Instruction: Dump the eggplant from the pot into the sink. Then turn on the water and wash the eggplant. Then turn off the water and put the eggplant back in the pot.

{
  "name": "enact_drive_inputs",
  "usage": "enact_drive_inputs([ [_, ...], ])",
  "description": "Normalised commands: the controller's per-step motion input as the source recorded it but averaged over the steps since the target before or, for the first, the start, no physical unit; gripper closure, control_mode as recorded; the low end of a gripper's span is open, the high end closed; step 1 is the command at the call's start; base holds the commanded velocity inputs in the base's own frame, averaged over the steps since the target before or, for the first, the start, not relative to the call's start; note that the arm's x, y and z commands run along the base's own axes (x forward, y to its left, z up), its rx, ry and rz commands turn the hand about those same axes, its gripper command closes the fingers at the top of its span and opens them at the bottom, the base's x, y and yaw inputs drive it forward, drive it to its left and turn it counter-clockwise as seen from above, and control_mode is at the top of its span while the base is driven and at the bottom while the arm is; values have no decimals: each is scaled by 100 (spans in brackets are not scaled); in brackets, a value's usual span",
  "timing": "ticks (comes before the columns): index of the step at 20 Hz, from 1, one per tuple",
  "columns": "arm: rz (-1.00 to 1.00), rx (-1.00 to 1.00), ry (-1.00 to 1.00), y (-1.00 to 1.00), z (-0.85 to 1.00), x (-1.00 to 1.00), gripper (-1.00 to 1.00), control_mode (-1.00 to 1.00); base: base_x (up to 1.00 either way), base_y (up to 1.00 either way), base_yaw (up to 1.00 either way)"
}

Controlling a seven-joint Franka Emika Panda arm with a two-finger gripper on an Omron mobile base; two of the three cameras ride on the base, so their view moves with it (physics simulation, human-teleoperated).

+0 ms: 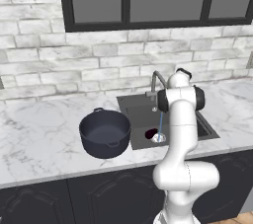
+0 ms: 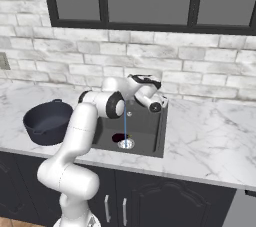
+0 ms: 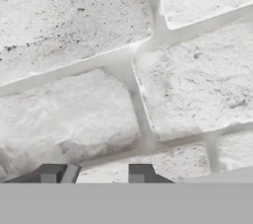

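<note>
The eggplant [image 1: 150, 133] [image 2: 119, 137] lies dark and small on the floor of the sink [image 1: 141, 112] [image 2: 155, 136], just left of the drain. A thin blue stream of water [image 1: 160, 123] [image 2: 125, 121] falls from the faucet [image 1: 155, 81] onto the drain. The pot [image 1: 105, 132] [image 2: 47, 121] stands upright on the counter left of the sink, and nothing shows inside it. My gripper [image 1: 184, 71] [image 2: 145, 78] [image 3: 94, 173] hovers above the back of the sink beside the faucet, facing the brick wall. It is open and holds nothing.
The white brick wall [image 3: 123, 70] rises close in front of the hand, under a dark-framed window [image 1: 148, 1]. Marble counter [image 1: 39, 134] [image 2: 210, 141] stretches to both sides of the sink. My own arm stands over the sink's front right part.
</note>
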Motion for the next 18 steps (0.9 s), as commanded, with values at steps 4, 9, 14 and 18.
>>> enact_drive_inputs([
  [4,0,5,0,-15,0,-28,-100,-100,0,0,0],
  [9,0,9,0,-9,23,-40,-100,-100,0,0,0],
  [14,0,7,-2,-29,45,-30,-100,-100,0,0,0],
  [18,0,4,-1,-39,42,-27,-100,-100,0,0,0],
])
